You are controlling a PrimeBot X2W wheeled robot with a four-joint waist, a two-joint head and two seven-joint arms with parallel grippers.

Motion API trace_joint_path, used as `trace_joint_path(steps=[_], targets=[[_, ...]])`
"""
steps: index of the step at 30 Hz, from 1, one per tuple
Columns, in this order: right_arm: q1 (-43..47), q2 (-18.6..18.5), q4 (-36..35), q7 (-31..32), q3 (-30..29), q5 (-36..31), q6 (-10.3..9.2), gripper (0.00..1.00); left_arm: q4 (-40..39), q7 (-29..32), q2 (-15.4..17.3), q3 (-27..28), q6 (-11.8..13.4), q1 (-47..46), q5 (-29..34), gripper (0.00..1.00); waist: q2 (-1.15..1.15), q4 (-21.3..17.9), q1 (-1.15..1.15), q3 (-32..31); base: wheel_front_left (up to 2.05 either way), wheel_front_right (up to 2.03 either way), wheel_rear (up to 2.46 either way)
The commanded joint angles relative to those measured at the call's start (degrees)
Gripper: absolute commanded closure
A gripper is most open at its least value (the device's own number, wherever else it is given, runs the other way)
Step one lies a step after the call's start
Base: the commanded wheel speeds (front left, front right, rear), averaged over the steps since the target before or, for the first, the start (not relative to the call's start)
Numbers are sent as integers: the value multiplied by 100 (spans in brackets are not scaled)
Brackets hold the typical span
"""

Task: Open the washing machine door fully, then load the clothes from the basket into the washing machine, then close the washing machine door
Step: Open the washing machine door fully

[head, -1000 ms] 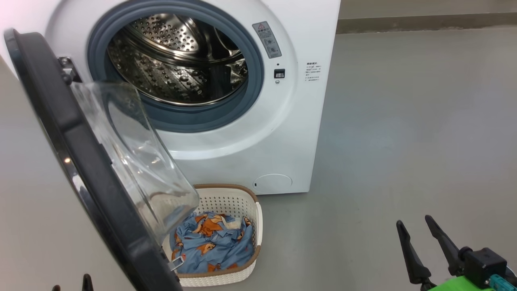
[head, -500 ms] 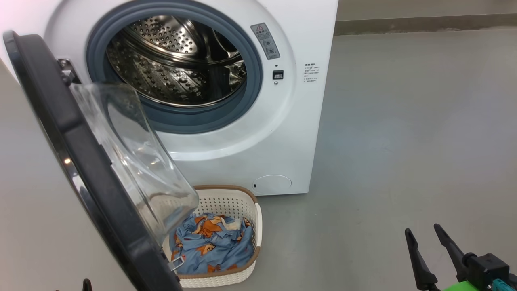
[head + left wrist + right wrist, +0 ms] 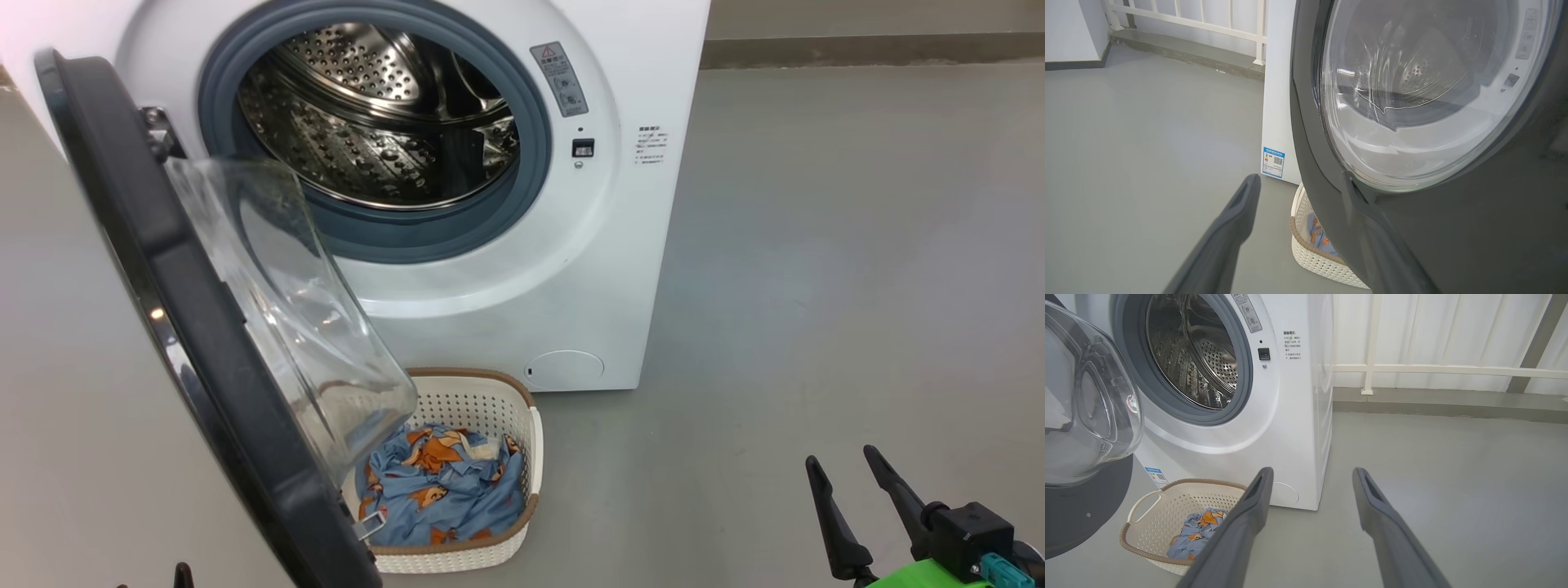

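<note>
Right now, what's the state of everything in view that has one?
washing machine door, open, swung out, overhanging part of the basket
washing machine, drum empty
clothes, heaped in the basket
basket, upright, not yet unloaded
left gripper, fingers open, empty, close by the door rim
right gripper, fingers open, empty

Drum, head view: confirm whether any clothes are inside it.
No, the drum shows bare perforated steel, and the clothes lie in the basket.
</note>
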Motion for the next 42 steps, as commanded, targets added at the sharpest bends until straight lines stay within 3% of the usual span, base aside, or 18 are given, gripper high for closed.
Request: trace_joint_path(steps=[1,30,31,32,42], targets=[[-179,-85,-99,-70,124,-15,9,0,-119,-54,92,162,-17,-155,22,0,0,25,0,-1,0,0,0],[-152,-61,-5,-70,155,-9,9,0,-172,-54,92,204,-17,-153,64,0,0,146,0,50,0,0,0],[-151,-61,-6,-70,149,-8,9,0,-164,-54,92,187,-17,-155,81,64,0,149,0,49,0,0,0],[-149,-60,-8,-70,143,-7,9,0,-170,-54,92,172,-17,-154,91,100,0,153,0,48,0,0,0],[-134,-63,-8,-70,94,0,9,0,-210,-54,92,478,-17,-215,-162,100,0,204,0,26,0,0,0]])
